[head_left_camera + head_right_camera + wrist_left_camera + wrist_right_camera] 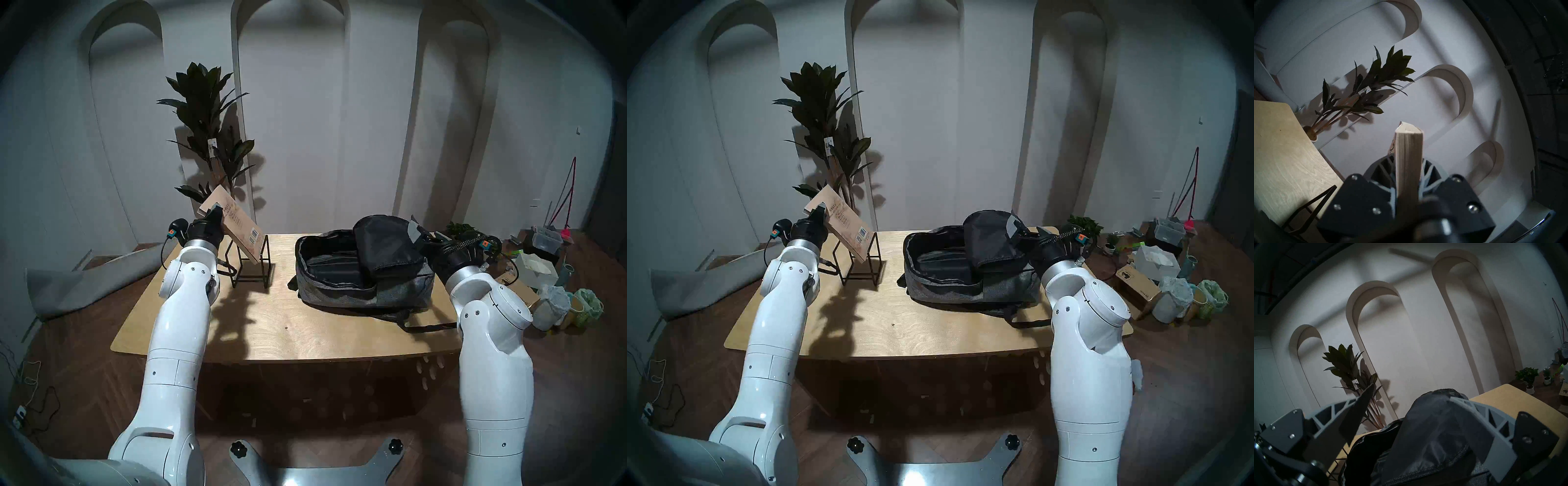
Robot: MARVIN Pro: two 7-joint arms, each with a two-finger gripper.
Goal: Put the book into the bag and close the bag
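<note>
I count one thin tan paperback book (234, 224), clamped at its upper corner by my left gripper (214, 213) and tilted above the single black wire-frame stand (252, 264) at ten o'clock on the pale wooden table (305, 332). One heather-grey fabric backpack (363, 271) lies unzipped at two o'clock; my right gripper (1407, 422) stands spread at its raised black flap (1437, 433), gripping nothing.

Left arm: reaches forward and up on the left side.
Left gripper (214, 213): fingers pressed against both faces of a held object.
Right arm: bent inward.
Right gripper (418, 228): fingers spread wide apart.
</note>
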